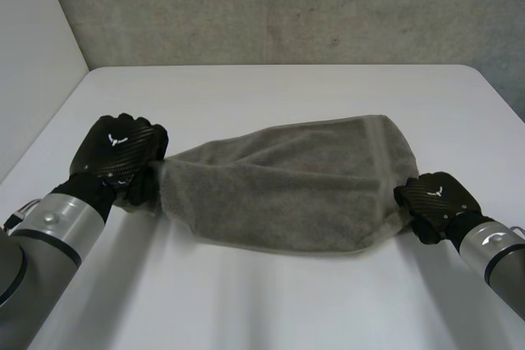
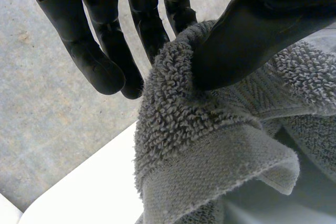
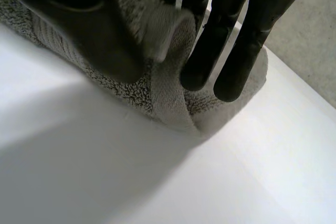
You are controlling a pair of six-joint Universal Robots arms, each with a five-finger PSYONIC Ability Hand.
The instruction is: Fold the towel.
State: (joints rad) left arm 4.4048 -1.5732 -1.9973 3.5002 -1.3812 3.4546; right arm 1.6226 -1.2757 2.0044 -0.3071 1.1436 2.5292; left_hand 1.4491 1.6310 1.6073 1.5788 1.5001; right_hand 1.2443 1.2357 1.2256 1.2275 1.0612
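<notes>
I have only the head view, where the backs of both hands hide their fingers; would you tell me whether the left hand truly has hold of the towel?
Observer: Yes. In the left wrist view, the left hand presses its thumb onto a bunched end of the towel, pinching it against its straight fingers.
Operator: Thank you. And how is the right hand holding its end?
Observer: In the right wrist view, the right hand has a folded edge of the towel pinched between its thumb and its fingers.
</notes>
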